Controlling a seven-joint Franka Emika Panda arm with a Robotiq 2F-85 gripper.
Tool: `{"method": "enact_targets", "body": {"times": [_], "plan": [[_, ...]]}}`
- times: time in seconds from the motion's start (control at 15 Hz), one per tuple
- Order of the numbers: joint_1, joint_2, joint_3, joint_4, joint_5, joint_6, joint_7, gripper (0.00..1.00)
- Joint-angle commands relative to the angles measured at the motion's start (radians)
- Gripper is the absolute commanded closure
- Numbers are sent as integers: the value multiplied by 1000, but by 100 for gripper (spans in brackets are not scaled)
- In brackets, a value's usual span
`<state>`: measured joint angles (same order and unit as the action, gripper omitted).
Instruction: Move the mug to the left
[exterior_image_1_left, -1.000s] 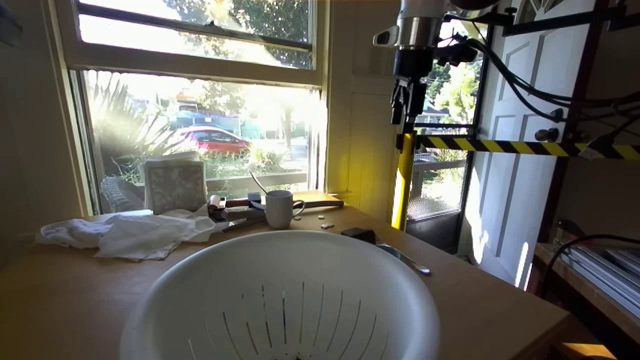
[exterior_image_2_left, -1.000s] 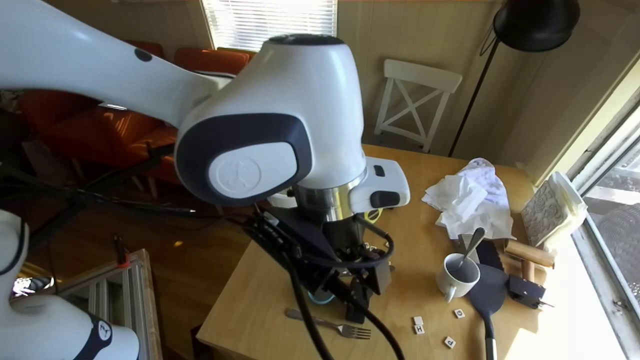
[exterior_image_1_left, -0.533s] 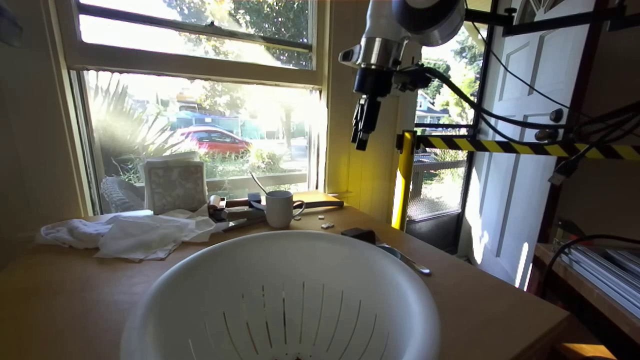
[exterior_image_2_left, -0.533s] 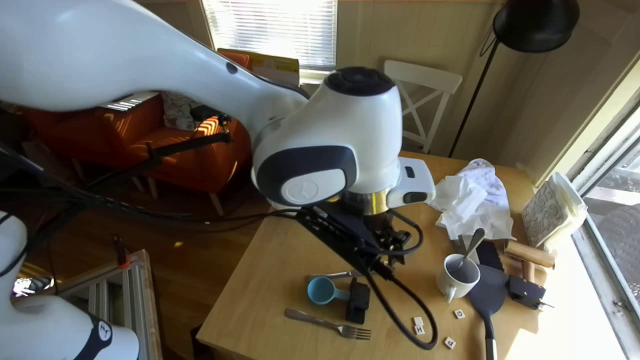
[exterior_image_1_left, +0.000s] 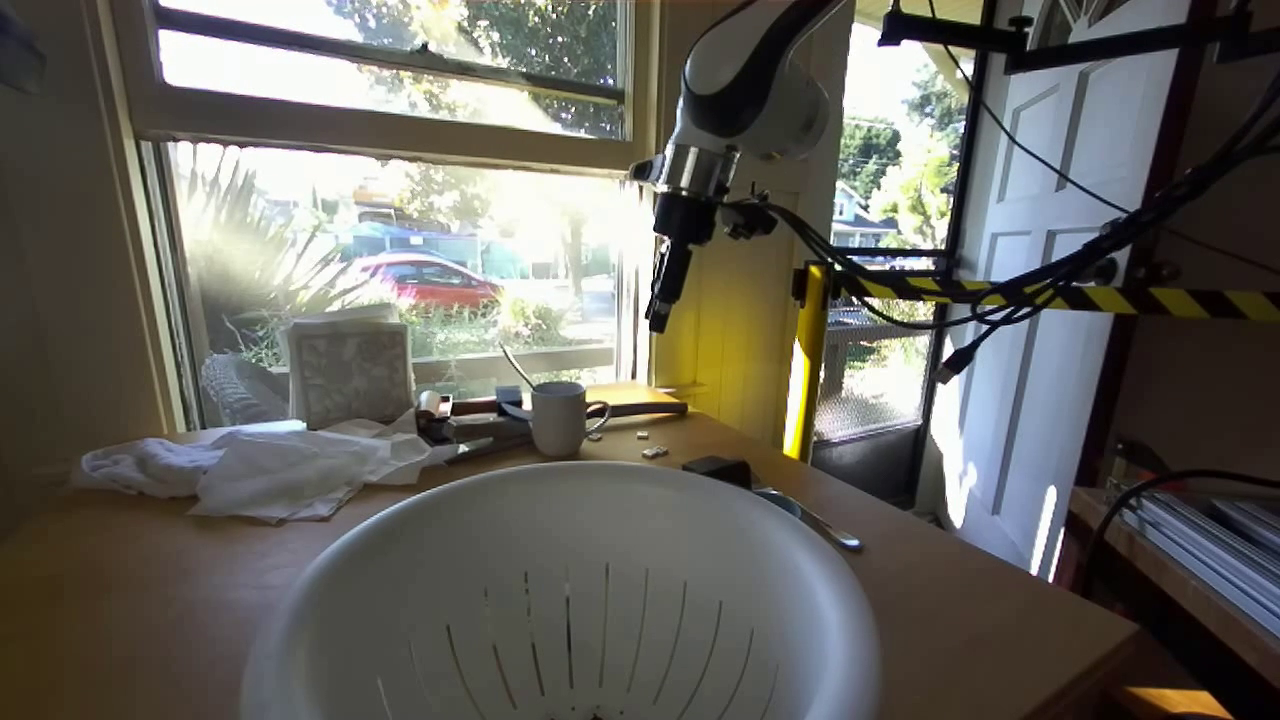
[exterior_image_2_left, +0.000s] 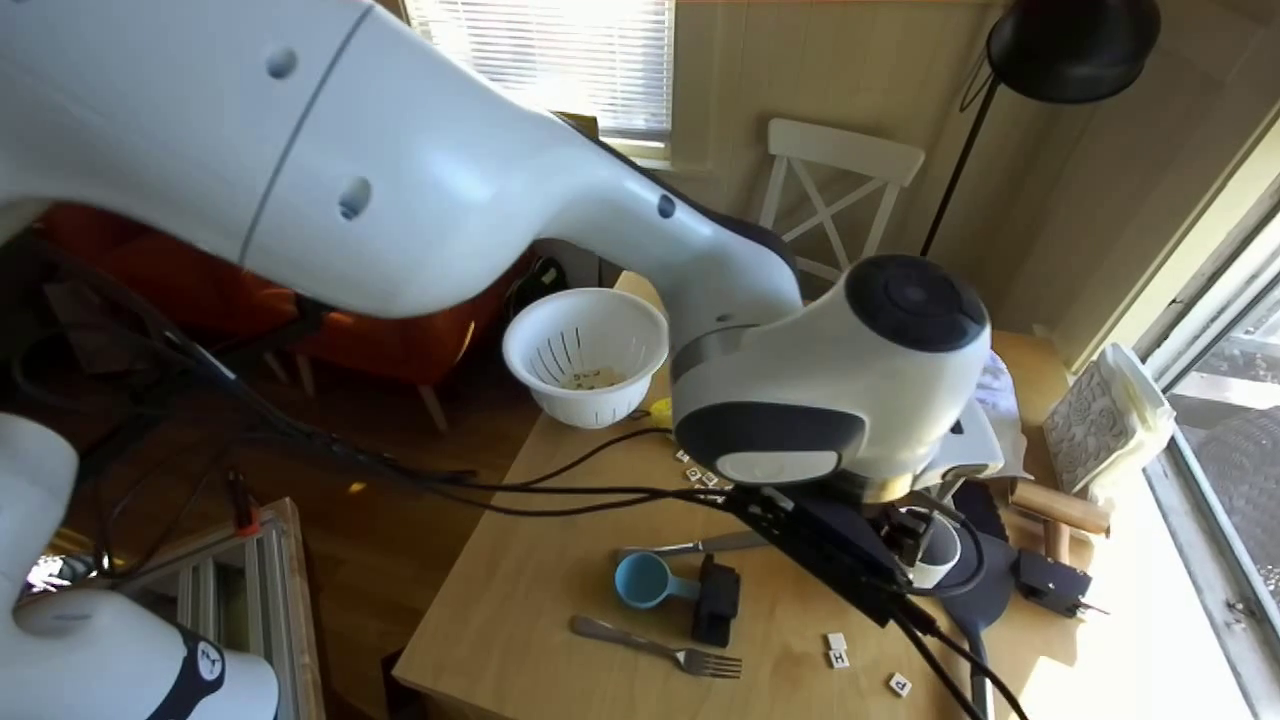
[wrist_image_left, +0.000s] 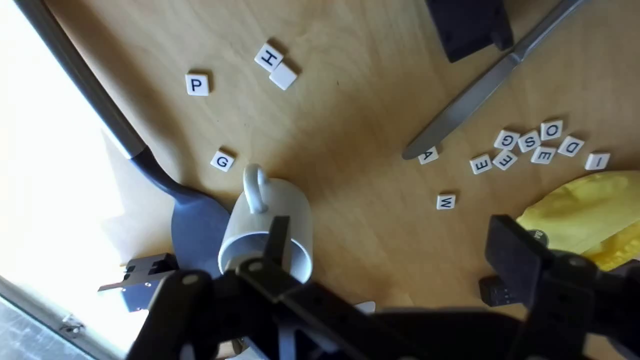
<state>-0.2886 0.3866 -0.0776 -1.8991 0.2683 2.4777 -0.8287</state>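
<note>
Aloft, fingers (wrist_image_left: 511, 255) wide apart, empty, utensil (exterior_image_1_left: 516, 365) leaning in white mug (exterior_image_1_left: 557, 420), pale bits (exterior_image_2_left: 594, 378) in colander (exterior_image_2_left: 586, 408).

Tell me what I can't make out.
Small white ceramic mug: wrist view, rim partly hidden by the black two-finger gripper.
Thin metallic utensil: in an exterior view, lower end hidden by mug.
Crumpled yellow item: wrist view, cut off by right edge.
Pale bits in white slotted colander: in an exterior view, too small.
</note>
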Motion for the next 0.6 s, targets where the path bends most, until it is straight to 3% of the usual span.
{"method": "enact_targets", "body": {"times": [0.0, 0.33, 0.4, 0.53], "plan": [[-93, 146, 66, 200, 55, -97, -126, 0], [-128, 281, 77, 328, 26, -73, -143, 0], [-115, 213, 69, 243, 9, -55, -126, 0], [-123, 253, 73, 280, 7, -55, -125, 0]]}}
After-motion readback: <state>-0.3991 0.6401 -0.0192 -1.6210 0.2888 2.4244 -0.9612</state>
